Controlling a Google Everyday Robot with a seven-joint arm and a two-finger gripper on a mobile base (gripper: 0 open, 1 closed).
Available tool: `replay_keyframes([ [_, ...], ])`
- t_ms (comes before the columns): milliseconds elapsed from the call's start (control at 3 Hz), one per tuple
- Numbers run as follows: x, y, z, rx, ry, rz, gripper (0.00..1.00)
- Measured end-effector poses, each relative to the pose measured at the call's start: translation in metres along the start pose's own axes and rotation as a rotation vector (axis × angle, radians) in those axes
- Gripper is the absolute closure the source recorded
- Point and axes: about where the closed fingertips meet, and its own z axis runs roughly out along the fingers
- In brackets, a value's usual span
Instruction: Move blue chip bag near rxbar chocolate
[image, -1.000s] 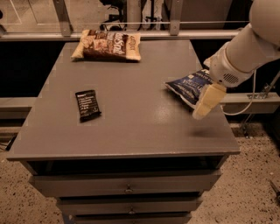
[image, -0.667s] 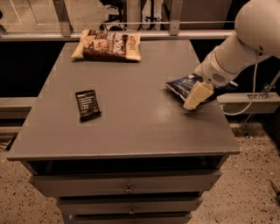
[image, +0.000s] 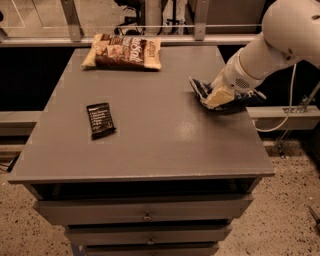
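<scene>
Risk at the left end of the worktop (image: 165, 145) is overshoot. The rxbar chocolate (image: 100, 119) lies flat and alone in the left half. It looks light enough that a bag dragged into it would shove it toward the left edge, which is not far off. Behind it, along the back edge, the brown-and-cream snack bag (image: 122, 51) lies well apart from the bar and out of a straight path across.

Between the bar and the arm the grey surface is open, so there is plenty of room to slide or carry something leftward.

On the right side the blue chip bag (image: 199, 88) lies mostly hidden under the gripper (image: 218, 96), which is down on it, with the bag showing on both sides. The gripper is closing on the bag. Crinkly film probably slips, so a shallow hold could let the bag drop partway. The right edge is near the bag, and a nudge that way could send it off the worktop.
</scene>
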Motion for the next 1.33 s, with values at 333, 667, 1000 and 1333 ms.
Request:
replay_keyframes([
  [333, -0.026, -0.003, -0.015, 0.034, -0.043, -0.065, 0.99],
  [667, -0.036, -0.016, -0.047, 0.095, -0.047, -0.097, 1.0],
  [1000, -0.038, -0.018, -0.052, 0.106, -0.049, -0.101, 1.0],
  [1333, -0.058, -0.01, -0.047, 0.111, -0.088, -0.159, 1.0],
])
